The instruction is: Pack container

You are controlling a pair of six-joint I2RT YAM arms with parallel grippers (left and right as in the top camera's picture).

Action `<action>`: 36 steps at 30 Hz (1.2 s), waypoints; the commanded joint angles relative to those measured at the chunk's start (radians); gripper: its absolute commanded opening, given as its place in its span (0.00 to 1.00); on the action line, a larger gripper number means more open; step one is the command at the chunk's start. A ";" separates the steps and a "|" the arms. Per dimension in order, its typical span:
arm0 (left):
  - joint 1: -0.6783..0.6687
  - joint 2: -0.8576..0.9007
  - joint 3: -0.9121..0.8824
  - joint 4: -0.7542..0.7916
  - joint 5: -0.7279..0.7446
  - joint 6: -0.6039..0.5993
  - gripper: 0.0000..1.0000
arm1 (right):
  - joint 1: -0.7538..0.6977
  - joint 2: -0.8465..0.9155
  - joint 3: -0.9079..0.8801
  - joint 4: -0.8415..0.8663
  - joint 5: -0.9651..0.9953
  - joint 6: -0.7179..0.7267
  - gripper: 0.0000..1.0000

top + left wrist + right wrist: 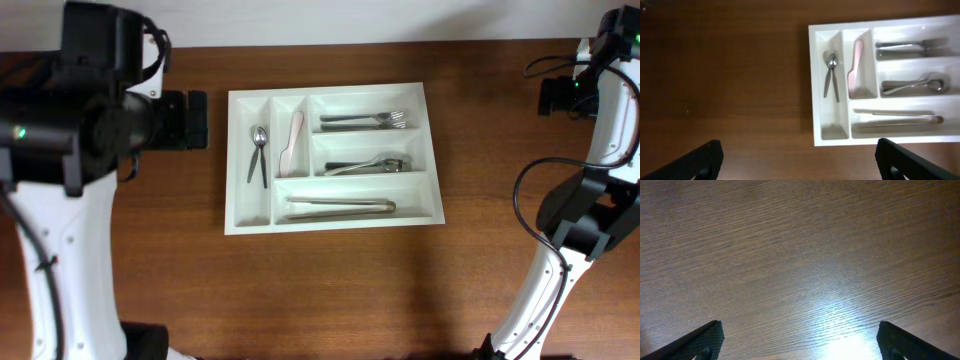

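Note:
The white five-compartment container [433, 150] lies at the table's middle. Its left upright slot holds spoons [258, 153], the second a pink utensil [293, 143]. The long slots hold forks [363, 120], spoons [366, 165] and metal tongs [341, 207]. The container also shows in the left wrist view [813, 90], with spoons [831, 76], pink utensil [856, 67] and tongs [897, 118]. My left gripper [797, 162] is open and empty, above the table left of the container. My right gripper [800, 342] is open and empty over bare wood at the far right.
The left arm [90, 110] sits at the table's left edge and the right arm [600, 150] at the right edge. Brown wooden table [330, 290] surrounds the container on all sides.

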 commanded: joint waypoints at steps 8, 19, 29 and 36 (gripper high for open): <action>-0.135 -0.357 -0.312 -0.002 0.044 -0.156 0.99 | -0.005 0.003 -0.004 0.000 -0.002 0.008 0.99; -0.201 -0.853 -0.813 0.283 0.002 -0.355 0.99 | -0.005 0.003 -0.004 0.000 -0.002 0.008 0.99; -0.201 -0.986 -1.226 0.484 0.088 -0.503 0.99 | -0.005 0.003 -0.004 0.000 -0.002 0.008 0.99; -0.201 -0.954 -1.334 0.473 0.098 -0.502 0.99 | -0.005 0.003 -0.004 0.000 -0.002 0.008 0.99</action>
